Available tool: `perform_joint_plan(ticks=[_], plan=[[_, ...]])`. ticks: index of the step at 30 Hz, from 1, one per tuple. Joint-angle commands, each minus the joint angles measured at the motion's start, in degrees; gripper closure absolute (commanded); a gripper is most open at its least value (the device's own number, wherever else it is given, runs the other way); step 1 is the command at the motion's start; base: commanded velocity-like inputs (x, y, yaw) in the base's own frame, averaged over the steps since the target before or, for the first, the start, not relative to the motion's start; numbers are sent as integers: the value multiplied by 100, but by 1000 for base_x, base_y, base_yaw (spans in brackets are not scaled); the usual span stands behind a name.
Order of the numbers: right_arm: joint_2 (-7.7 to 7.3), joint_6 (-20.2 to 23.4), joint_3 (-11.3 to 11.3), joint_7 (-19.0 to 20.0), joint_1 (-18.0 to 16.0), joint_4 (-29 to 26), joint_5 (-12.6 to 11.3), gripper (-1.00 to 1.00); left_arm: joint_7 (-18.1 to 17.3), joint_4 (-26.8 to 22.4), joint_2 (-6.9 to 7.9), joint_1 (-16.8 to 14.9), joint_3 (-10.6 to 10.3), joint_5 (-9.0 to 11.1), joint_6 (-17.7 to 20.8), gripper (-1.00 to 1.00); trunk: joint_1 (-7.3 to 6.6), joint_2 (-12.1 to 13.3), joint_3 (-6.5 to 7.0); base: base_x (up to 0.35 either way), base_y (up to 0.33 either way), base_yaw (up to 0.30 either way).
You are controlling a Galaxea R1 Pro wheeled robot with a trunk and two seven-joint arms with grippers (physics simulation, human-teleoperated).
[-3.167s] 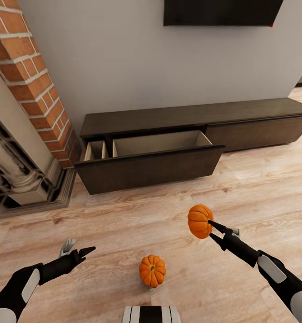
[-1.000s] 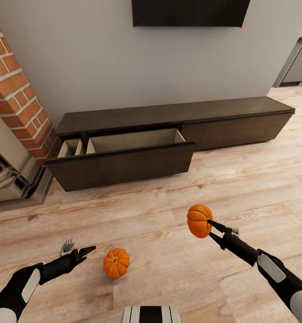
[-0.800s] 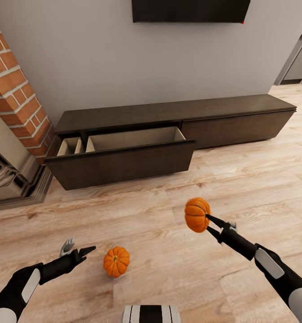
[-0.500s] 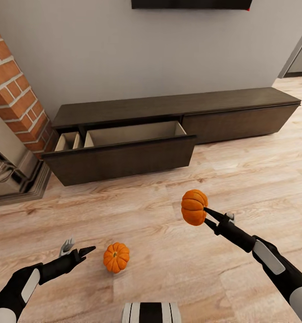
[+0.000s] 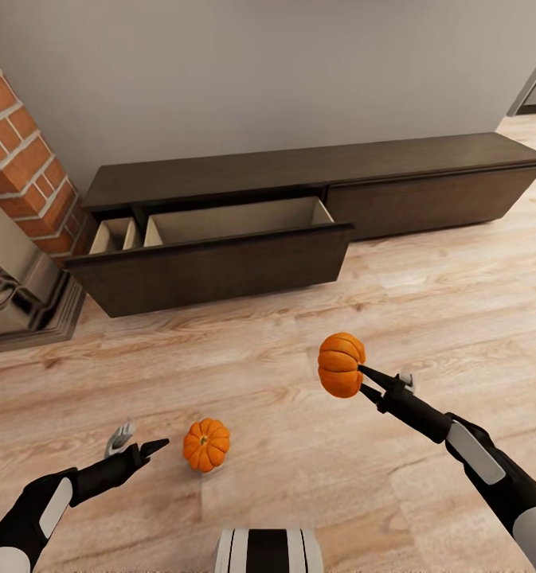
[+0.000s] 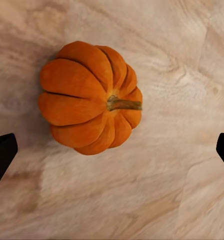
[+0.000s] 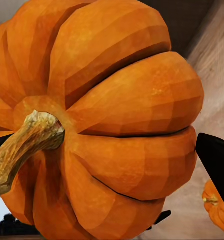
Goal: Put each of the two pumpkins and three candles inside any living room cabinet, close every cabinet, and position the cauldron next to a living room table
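Pinching one pumpkin (image 5: 340, 364), the right tool (image 5: 365, 380) faces the cabinet's (image 5: 299, 171) empty pulled-out drawer (image 5: 220, 263); the second pumpkin (image 5: 205, 445) lies on the floor (image 5: 459, 318) beside the spread left tool (image 5: 136, 444).

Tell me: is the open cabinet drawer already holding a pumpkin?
No. The cabinet drawer shows only pale bare interior; one pumpkin hangs in the right gripper, the other pumpkin on the floor.
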Motion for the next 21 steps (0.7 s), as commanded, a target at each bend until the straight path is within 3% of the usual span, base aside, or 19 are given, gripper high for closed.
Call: perform_joint_plan(ticks=[1,21], plan=[[-6,51,21,-4,-5,3,-72,100,-3,2,-3,-3,11,22,12,-100,1,-3,-26,0,0,0],[8,25,30,-35,-5,23,-54,100,9,4,-5,-3,11,15,-44,-100,53,-30,-469,0,0,0]])
